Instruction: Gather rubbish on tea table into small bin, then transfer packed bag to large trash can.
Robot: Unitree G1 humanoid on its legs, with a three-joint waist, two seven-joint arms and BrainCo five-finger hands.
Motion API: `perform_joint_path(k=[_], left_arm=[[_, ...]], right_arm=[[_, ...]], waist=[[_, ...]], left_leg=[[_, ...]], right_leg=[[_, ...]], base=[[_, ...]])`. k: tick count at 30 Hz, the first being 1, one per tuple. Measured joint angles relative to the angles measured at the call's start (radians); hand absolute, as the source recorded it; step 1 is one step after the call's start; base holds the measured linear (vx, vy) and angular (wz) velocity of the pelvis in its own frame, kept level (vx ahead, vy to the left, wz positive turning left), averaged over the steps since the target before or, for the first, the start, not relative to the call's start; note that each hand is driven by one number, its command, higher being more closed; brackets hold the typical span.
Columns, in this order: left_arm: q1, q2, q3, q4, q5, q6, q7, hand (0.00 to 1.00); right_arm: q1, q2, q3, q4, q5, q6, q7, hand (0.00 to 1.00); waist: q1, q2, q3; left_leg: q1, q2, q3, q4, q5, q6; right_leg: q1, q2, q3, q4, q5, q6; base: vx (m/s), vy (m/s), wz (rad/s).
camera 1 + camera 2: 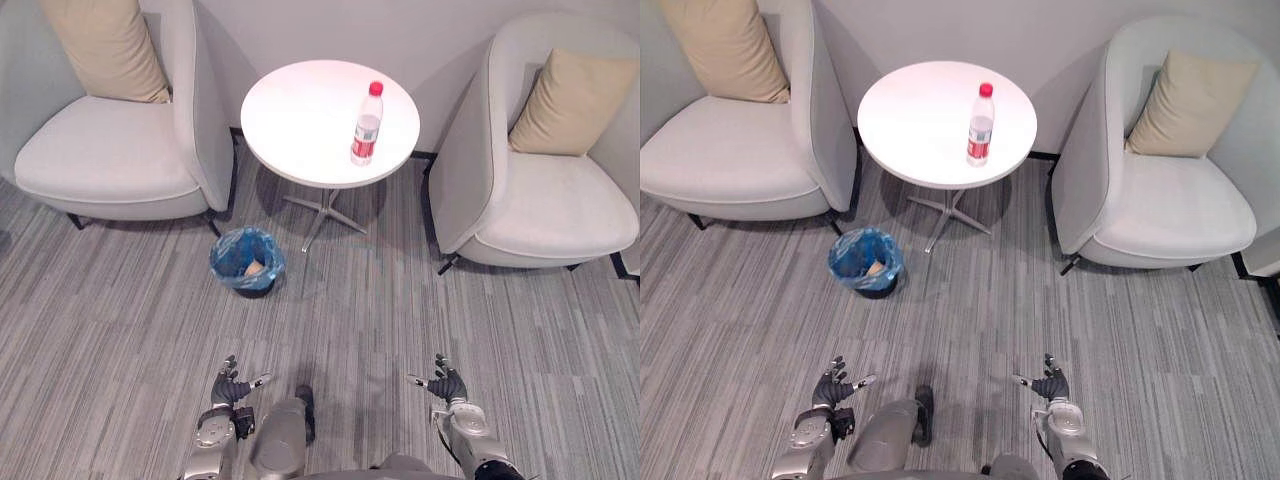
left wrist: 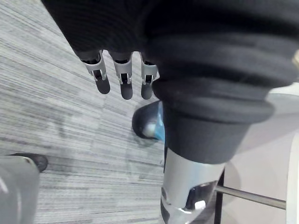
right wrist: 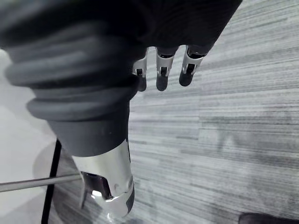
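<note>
Nearest the viewer, low in the head views: the left hand (image 1: pixel 230 388) and right hand (image 1: pixel 447 384), both held above the carpet with fingers (image 2: pixel 122 79) straight and spread and thumbs apart, holding nothing. This posture probably marks a ready stance before the reach, since both hands are well short of the table.

Beyond them, left to right: a pale grey left armchair (image 1: pixel 110 155) with a beige cushion (image 1: pixel 105 45) propped in its back corner; the small bin (image 1: pixel 218 258), lined with a blue bag, standing on the floor just beside the table's foot, which seems a convenient spot for dropping items from the tabletop; a pale scrap (image 1: pixel 255 268) lying inside it; the round white tea table (image 1: pixel 300 115) on a single metal pedestal; a clear water bottle (image 1: pixel 366 125) with red cap and label, upright near the table's right edge and judged to be the one piece of rubbish left to gather; and a matching right armchair (image 1: pixel 545 210) with its own beige cushion (image 1: pixel 572 100).

Floor: grey striped carpet (image 1: pixel 380 300). Behind the furniture: a plain light wall (image 1: pixel 330 25).
</note>
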Motion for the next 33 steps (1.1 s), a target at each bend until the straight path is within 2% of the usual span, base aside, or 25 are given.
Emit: perform_joint_path(k=[3, 5, 6, 7, 8, 9, 11, 12, 13, 14, 15, 17, 18, 21, 22, 23, 25, 28, 30, 33], left_arm=[[-0.005, -0.002, 0.001, 0.0, 0.0, 0.0, 0.0, 0.0], [-0.015, -0.006, 0.001, 0.0, 0.001, -0.001, 0.0, 0.0], [-0.015, -0.009, 0.0, 0.001, 0.002, -0.002, 0.0, 0.0], [-0.007, -0.006, 0.0, 0.002, 0.003, -0.002, 0.0, 0.0], [-0.003, -0.007, 0.0, 0.004, 0.003, -0.002, 0.0, 0.0], [-0.003, -0.023, 0.0, 0.02, 0.005, -0.002, 0.0, 0.0], [0.0, -0.034, 0.0, 0.023, 0.006, -0.004, 0.0, 0.0], [-0.009, -0.044, 0.003, 0.022, 0.01, -0.002, 0.0, 0.0], [-0.01, -0.057, 0.007, 0.02, 0.016, -0.002, -0.002, 0.0], [-0.002, -0.069, 0.008, 0.019, 0.028, -0.001, -0.002, 0.0], [-0.002, -0.07, 0.004, 0.02, 0.033, 0.001, -0.004, 0.0], [-0.022, -0.069, -0.019, 0.015, 0.04, 0.001, -0.005, 0.0], [-0.026, -0.069, -0.026, 0.007, 0.04, 0.001, -0.005, 0.0], [-0.038, -0.072, -0.034, 0.0, 0.04, -0.001, -0.005, 0.0], [-0.042, -0.072, -0.035, 0.002, 0.04, 0.0, -0.005, 0.0], [-0.042, -0.073, -0.039, 0.005, 0.04, -0.001, -0.005, 0.0], [-0.048, -0.064, -0.041, 0.025, 0.042, 0.0, -0.004, 0.0], [-0.04, -0.053, -0.043, 0.026, 0.043, 0.001, -0.004, 0.0], [-0.031, -0.042, -0.042, 0.035, 0.043, 0.001, -0.004, 0.0], [-0.005, -0.037, -0.043, 0.047, 0.042, 0.001, -0.004, 0.0]], right_arm=[[-0.003, -0.003, -0.001, 0.013, -0.003, 0.0, 0.0, 0.0], [-0.008, -0.008, -0.002, 0.017, -0.003, 0.0, 0.0, 0.0], [-0.009, -0.01, -0.002, 0.018, -0.003, 0.001, 0.0, 0.0], [0.001, -0.009, -0.002, 0.017, -0.003, 0.001, 0.0, 0.0], [0.006, -0.011, -0.002, 0.018, -0.003, 0.003, -0.001, 0.0], [0.019, -0.024, -0.002, 0.021, -0.003, 0.009, 0.0, 0.0], [0.018, -0.027, -0.012, 0.015, -0.003, 0.009, 0.0, 0.0], [0.024, -0.024, -0.018, 0.005, 0.002, 0.009, 0.0, 0.0], [0.038, -0.022, -0.019, -0.015, 0.007, 0.009, 0.0, 0.0], [0.055, -0.014, -0.02, -0.041, 0.011, 0.008, -0.001, 0.0], [0.063, -0.009, -0.022, -0.056, 0.014, 0.006, -0.003, 0.0], [0.064, 0.003, -0.037, -0.071, 0.02, -0.009, -0.004, 0.0], [0.063, 0.004, -0.044, -0.072, 0.023, -0.01, -0.004, 0.0], [0.061, 0.007, -0.068, -0.069, 0.027, -0.01, -0.004, 0.0], [0.059, 0.006, -0.073, -0.069, 0.027, -0.01, -0.005, 0.0], [0.06, 0.002, -0.081, -0.064, 0.027, -0.01, -0.004, 0.0], [0.065, 0.018, -0.084, -0.056, 0.026, -0.008, -0.004, 0.0], [0.053, 0.017, -0.084, -0.056, 0.023, -0.009, -0.003, 0.0], [0.046, 0.014, -0.079, -0.048, 0.022, -0.009, -0.002, 0.0], [0.04, 0.01, -0.056, -0.032, 0.005, -0.008, 0.0, 0.0]], waist=[[-0.024, 0.004, 0.002], [-0.027, 0.013, 0.005], [-0.028, 0.018, 0.008], [-0.028, 0.006, 0.003], [-0.029, 0.002, 0.001], [-0.027, 0.025, -0.005], [-0.034, 0.04, -0.02], [-0.039, 0.051, -0.014], [-0.044, 0.061, -0.007], [-0.034, 0.061, -0.003], [-0.024, 0.057, -0.001], [-0.021, 0.028, 0.006], [-0.02, 0.027, 0.007], [-0.02, 0.031, 0.008], [-0.021, 0.036, 0.008], [-0.02, 0.052, 0.009], [-0.018, 0.026, 0.008], [-0.014, 0.026, 0.008], [-0.015, 0.026, 0.008], [-0.024, 0.015, 0.005]], left_leg=[[0.065, 0.001, -0.037, -0.019, -0.016, -0.01], [0.093, 0.015, -0.053, -0.033, -0.026, -0.029], [0.118, 0.027, -0.07, -0.041, -0.041, -0.054], [0.145, 0.022, -0.083, -0.047, -0.059, -0.084], [0.16, 0.021, -0.095, -0.046, -0.072, -0.104], [0.171, 0.05, -0.116, -0.043, -0.083, -0.119], [0.119, 0.089, -0.15, 0.068, -0.079, -0.126], [0.041, 0.125, -0.158, 0.242, -0.059, -0.157], [-0.016, 0.156, -0.158, 0.398, -0.016, -0.164], [-0.08, 0.206, -0.144, 0.565, 0.0, -0.157], [-0.104, 0.22, -0.132, 0.623, -0.001, -0.155], [-0.2, 0.233, -0.1, 0.657, -0.015, -0.14], [-0.218, 0.235, -0.087, 0.631, -0.017, -0.138], [-0.224, 0.193, -0.065, 0.285, -0.007, -0.147], [-0.205, 0.171, -0.06, 0.12, 0.055, -0.157], [-0.183, 0.162, -0.062, 0.019, 0.184, -0.136], [-0.156, 0.126, -0.054, -0.006, 0.189, -0.133], [-0.122, 0.096, -0.019, -0.016, 0.172, -0.109], [-0.093, 0.082, 0.007, -0.02, 0.15, -0.093], [-0.055, 0.045, 0.04, -0.004, 0.087, -0.077]], right_leg=[[-0.073, 0.042, -0.011, -0.218, -0.009, -0.012], [-0.107, 0.086, 0.016, -0.41, 0.008, -0.009], [-0.11, 0.111, 0.044, -0.553, 0.064, -0.006], [-0.102, 0.122, 0.07, -0.666, 0.168, -0.016], [-0.097, 0.122, 0.082, -0.667, 0.261, -0.028], [-0.09, 0.136, 0.075, -0.627, 0.265, -0.075], [-0.078, 0.163, 0.045, -0.633, 0.202, -0.096], [-0.04, 0.184, 0.011, -0.65, 0.185, -0.114], [0.002, 0.208, -0.008, -0.666, 0.176, -0.128], [0.058, 0.231, -0.012, -0.681, 0.16, -0.15], [0.085, 0.238, -0.013, -0.691, 0.153, -0.158], [0.153, 0.241, -0.014, -0.76, 0.151, -0.16], [0.163, 0.241, -0.015, -0.771, 0.152, -0.159], [0.194, 0.235, -0.017, -0.812, 0.159, -0.149], [0.195, 0.232, -0.016, -0.817, 0.156, -0.133], [0.201, 0.241, -0.008, -0.816, 0.147, -0.113], [0.215, 0.207, 0.001, -0.826, 0.141, -0.084], [0.229, 0.168, 0.025, -0.818, 0.128, -0.052], [0.217, 0.141, 0.05, -0.761, 0.094, -0.024], [0.168, 0.075, 0.077, -0.596, 0.01, 0.03]], base=[[0.39, -0.07, 0.45], [0.38, -0.13, 0.46], [0.39, -0.156, 0.44], [0.41, -0.201, 0.47], [0.49, -0.301, 0.43], [0.42, -0.285, 0.38], [0.39, -0.292, 0.41], [0.45, -0.333, 0.47], [0.43, -0.295, 0.31], [0.35, -0.208, 0.07], [0.3, -0.169, -0.08], [0.25, -0.136, 0.06], [0.22, -0.062, 0.11], [0.21, 0.065, 0.03], [0.2, 0.162, -0.03], [0.2, 0.174, -0.03], [0.18, 0.156, 0.07], [0.12, 0.139, -0.1], [0.06, 0.124, -0.32], [0.02, 0.07, -0.22]])
